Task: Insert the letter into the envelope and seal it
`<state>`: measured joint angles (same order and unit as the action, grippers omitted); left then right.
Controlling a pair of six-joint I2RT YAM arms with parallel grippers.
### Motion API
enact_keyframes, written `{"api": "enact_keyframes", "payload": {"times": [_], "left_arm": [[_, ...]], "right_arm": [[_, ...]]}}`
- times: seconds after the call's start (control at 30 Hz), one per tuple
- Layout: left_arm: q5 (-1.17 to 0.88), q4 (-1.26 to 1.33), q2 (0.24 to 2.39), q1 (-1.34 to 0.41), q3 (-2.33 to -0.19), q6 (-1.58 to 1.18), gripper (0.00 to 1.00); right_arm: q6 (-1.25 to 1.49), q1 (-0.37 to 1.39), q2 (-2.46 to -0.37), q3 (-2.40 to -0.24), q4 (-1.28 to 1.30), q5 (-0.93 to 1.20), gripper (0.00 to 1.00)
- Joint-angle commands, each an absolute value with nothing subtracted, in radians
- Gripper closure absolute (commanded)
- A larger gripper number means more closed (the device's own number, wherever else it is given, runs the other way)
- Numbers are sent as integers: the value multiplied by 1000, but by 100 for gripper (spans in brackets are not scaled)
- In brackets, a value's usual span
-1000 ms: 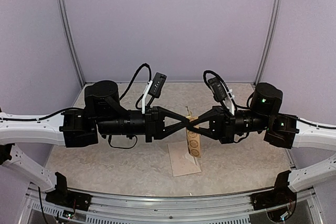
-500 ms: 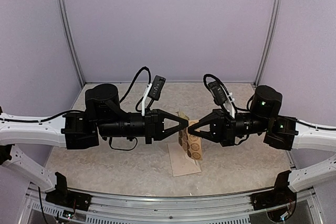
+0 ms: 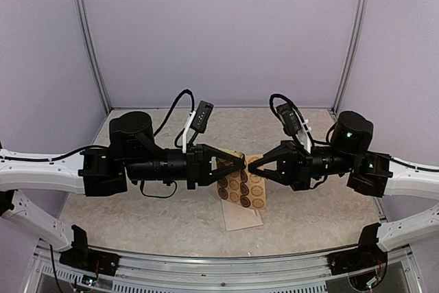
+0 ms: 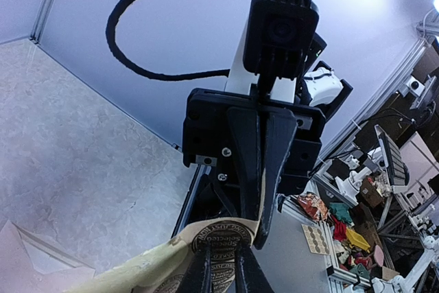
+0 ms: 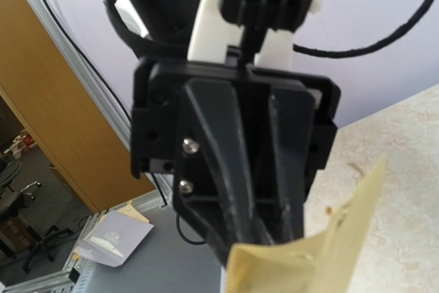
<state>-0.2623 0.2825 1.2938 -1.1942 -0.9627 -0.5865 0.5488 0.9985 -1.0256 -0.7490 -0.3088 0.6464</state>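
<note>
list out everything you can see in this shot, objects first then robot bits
sticker sheet: one, tan with round brown stickers, held up in the air at mid-table between the two tools
envelope: one, pale tan, lying on the table near the front centre, partly hidden under the sticker sheet
table: one, beige marbled, under everything
walls: lilac, at the back and sides
left tool: one, black, reaching in from the left, shut on the sheet's upper edge
right tool: one, black, reaching in from the right, shut on the same edge, tip to tip with the left
</note>
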Motion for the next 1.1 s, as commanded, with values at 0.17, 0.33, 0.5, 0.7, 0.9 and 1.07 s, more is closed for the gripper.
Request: {"api": "enact_keyframes", "payload": {"times": [0.17,0.33,0.5,0.7,0.9,1.07], "left_arm": [[-259,272,1272,-1189,-952,-585,86],[-250,276,1255,-1189,-947,-578,80],[-238,284,1238,-1189,-950,-578,75],[-247,281,1265,-1192,-970,-579,75],[-253,279,1284,-1194,-983,-574,76],[-247,265,1300,-1193,-995,-574,76]], "right_arm": [[552,996,-1012,-750,-353,640,100],[545,995,-1015,-751,-338,617,100],[536,996,-1030,-764,-300,594,100],[534,996,-1047,-774,-292,594,100],[532,996,-1048,-778,-287,597,100],[533,995,-1051,-780,-288,609,100]]}}
